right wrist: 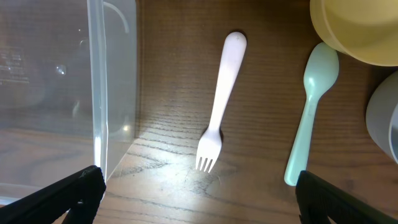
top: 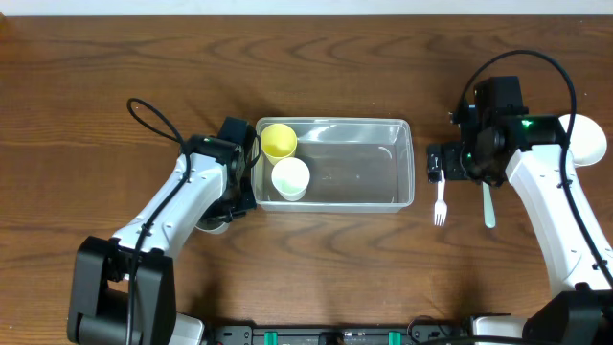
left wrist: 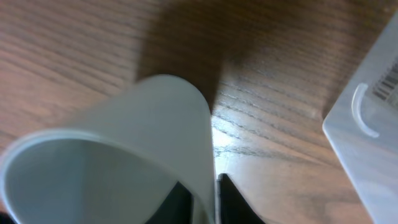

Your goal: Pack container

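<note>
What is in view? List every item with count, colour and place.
clear rectangular plastic container: one, transparent, table centre.
yellow plastic cup: one, yellow, inside the container, left end.
opaque white plastic cup: one, white, inside the container beside the yellow cup.
translucent white plastic cup: one, whitish, outside the container's left end.
white plastic fork: one, white, right of the container.
pale green plastic spoon: one, green, right of the fork.
round yellow bowl: one, yellow, beside the spoon.
round white bowl: one, white, far right.
brown wooden table: one, underneath.
left gripper: jaws pinching the translucent cup's wall.
right gripper: jaws open above the fork.
</note>
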You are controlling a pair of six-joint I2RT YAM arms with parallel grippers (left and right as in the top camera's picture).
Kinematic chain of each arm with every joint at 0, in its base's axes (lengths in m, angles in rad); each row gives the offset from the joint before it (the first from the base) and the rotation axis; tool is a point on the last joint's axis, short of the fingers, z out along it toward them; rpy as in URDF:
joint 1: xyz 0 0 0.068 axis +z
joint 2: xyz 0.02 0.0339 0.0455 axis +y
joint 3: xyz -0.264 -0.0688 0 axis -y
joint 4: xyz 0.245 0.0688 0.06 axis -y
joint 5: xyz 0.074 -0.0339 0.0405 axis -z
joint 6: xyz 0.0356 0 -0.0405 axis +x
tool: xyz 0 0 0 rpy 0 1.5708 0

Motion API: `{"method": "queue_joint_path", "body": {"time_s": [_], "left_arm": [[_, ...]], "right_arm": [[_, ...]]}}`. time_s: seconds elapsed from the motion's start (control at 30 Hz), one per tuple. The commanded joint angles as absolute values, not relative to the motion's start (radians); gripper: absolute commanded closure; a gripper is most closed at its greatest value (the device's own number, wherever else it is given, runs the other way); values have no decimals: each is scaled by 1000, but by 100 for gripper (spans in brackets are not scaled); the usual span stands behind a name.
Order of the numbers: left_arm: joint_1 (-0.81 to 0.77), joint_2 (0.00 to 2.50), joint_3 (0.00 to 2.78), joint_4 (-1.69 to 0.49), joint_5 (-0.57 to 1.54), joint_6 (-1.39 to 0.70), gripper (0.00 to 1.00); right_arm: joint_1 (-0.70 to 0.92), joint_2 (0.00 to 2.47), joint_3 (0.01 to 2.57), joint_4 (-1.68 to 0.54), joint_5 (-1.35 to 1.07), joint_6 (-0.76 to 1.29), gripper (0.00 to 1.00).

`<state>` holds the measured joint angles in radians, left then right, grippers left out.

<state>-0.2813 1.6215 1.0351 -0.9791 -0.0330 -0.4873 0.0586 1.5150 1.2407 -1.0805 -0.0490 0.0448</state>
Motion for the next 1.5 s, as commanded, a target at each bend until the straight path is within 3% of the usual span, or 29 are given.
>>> {"method": "queue_joint_path", "body": {"time_s": [0.0, 0.07, 0.37, 0.53, 0.73, 1.0, 1.47], "left_arm": [[-276, 1625, 1028, -982, -37, -467, 91], [-276, 1625, 1028, -985, -37, -466, 94], [-276, 1584, 1077, -1048, -91, -453, 94], [-281, 1470, 1266, -1207, -150, -439, 94], [-364, 1384, 1513, -1237, -85, -353, 94], [-492, 1476, 1547, -1157, 81, -288, 94], [-607, 1678, 1547, -1088, 94, -265, 94]], "right_arm": [[52, 1519, 1254, -1082, -45, 48, 1], [52, 1519, 1254, -1082, -45, 47, 1], [52, 1519, 1254, -1082, -45, 47, 1], [52, 1519, 1254, -1081, -45, 47, 1], [52, 1519, 1254, -1077, -45, 48, 1], [52, 1519, 1254, -1078, -45, 48, 1], [52, 1519, 1254, -1078, -45, 47, 1]]}}
